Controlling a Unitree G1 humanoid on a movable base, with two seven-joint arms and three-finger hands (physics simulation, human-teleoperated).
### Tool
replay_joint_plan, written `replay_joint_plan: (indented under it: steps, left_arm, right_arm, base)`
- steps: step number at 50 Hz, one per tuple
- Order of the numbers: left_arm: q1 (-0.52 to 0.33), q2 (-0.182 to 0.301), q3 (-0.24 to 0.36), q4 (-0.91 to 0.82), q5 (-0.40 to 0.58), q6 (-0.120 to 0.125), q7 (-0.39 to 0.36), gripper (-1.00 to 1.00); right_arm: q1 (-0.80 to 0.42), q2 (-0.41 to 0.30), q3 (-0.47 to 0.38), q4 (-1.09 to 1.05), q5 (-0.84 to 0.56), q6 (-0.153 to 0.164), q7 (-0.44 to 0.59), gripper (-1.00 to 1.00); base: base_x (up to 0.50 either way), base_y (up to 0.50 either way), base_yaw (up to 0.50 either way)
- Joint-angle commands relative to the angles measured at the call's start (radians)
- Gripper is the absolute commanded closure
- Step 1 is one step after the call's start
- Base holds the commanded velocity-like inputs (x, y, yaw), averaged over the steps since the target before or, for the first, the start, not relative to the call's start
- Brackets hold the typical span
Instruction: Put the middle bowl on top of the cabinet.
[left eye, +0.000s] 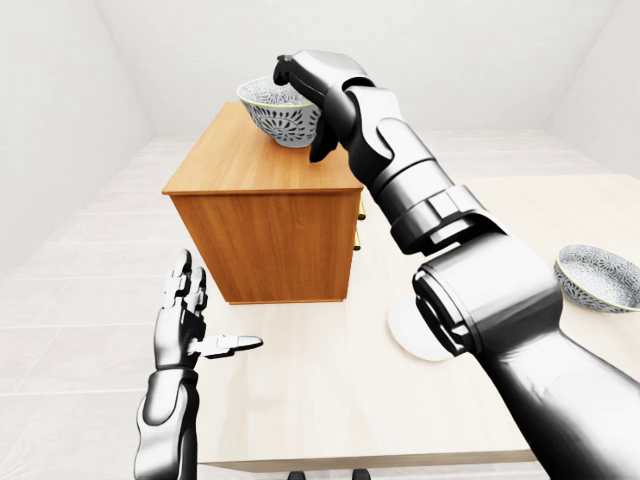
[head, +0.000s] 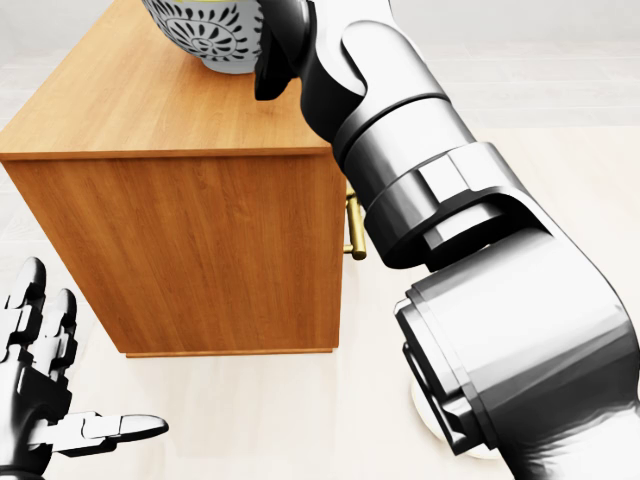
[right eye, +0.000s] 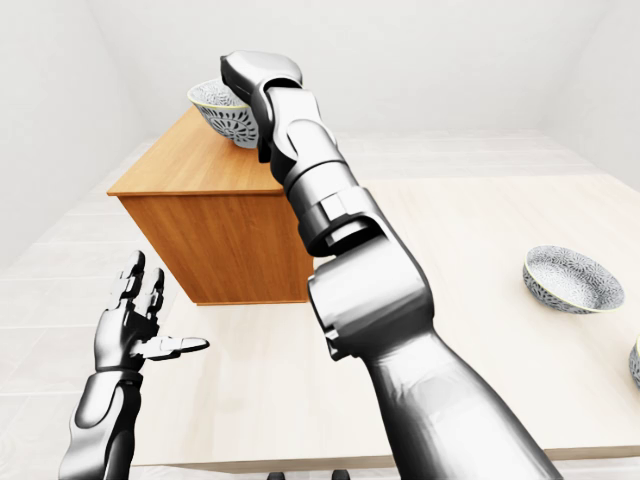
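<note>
the left hand (left eye: 186, 322) hangs low at the left of the left-eye view, palm open, fingers up and thumb out, holding nothing and well apart from everything. to its right the wooden cabinet (left eye: 262, 228) stands on the pale table (left eye: 330, 400), a small brass handle (head: 352, 236) showing on its right side. the middle bowl (left eye: 276, 112) is up on the cabinet's top, towards the top edge in that view; its foot looks to meet the wood, though i cannot tell for sure that its weight is down. the right hand (left eye: 316, 76) is clamped over the bowl's right rim, fingers reaching inside and a dark digit pressed down the outer wall. the bowl looks like glazed ceramic: stiff, fairly heavy, smooth enough to slip and liable to chip, so a rim pinch like this one suits it, and i judge it should be let go only once it sits flat. further right, a white disc (left eye: 412, 338) lies on the table half hidden by the arm, and a second bowl (left eye: 598, 278) sits near the right edge.
</note>
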Motion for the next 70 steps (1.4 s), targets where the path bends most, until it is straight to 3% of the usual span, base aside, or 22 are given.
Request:
replay_joint_plan:
  steps: [1,32,52,62,70]
  left_arm:
    - [0.004,-0.002,-0.001,-0.005,-0.001,0.0,-0.002,-1.0]
    - [0.013,-0.003,0.005,-0.074,-0.016,0.0,0.001,-1.0]
    - [0.029,-0.012,0.006,-0.132,-0.018,0.031,-0.002,-1.0]
    - [0.033,-0.015,0.013,-0.153,-0.026,0.045,-0.006,-1.0]
    - [0.027,-0.014,0.014,-0.179,-0.03,0.072,-0.003,-1.0]
  right_arm:
    - [-0.02,-0.018,-0.006,-0.001,0.011,0.0,0.014,-0.48]
    - [-0.128,-0.102,-0.023,-0.027,0.044,0.0,0.089,-0.47]
    - [-0.15,-0.162,-0.021,-0.06,0.023,0.0,0.147,-0.44]
    - [-0.169,-0.222,-0.017,-0.063,-0.008,0.0,0.17,-0.52]
    - [-0.17,-0.263,-0.032,-0.048,-0.023,0.0,0.161,-0.62]
  base:
    - [0.0,0.0,0.0]
    - [0.0,0.0,0.0]
    - [0.0,0.0,0.0]
    - [0.0,0.0,0.0]
    - [0.0,0.0,0.0]
